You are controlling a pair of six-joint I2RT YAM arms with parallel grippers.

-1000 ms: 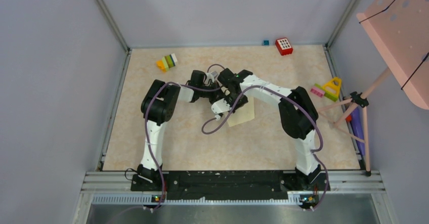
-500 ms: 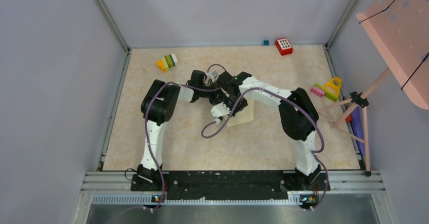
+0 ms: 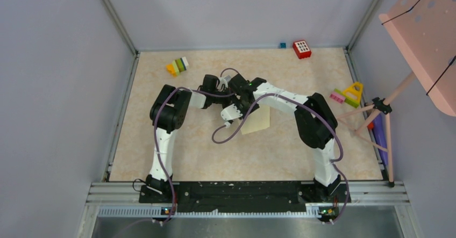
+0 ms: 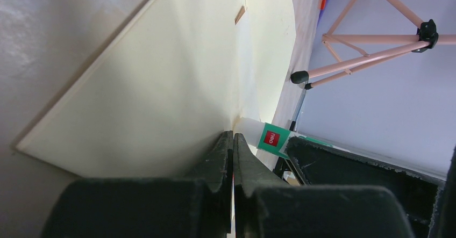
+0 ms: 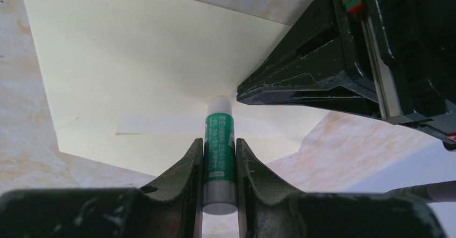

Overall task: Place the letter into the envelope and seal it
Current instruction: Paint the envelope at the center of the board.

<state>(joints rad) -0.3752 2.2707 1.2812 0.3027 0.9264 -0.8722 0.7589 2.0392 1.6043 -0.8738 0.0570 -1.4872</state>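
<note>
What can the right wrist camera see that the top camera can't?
Only the right wrist view: a green glue stick held in the right gripper, its white tip touching the envelope, and the left gripper pressing on the envelope up close.
Only the top view: the whole table, both arms, the red block, the coloured blocks, the yellow triangle toy and the pink stand.
Both: the cream envelope, partly hidden from above.
</note>
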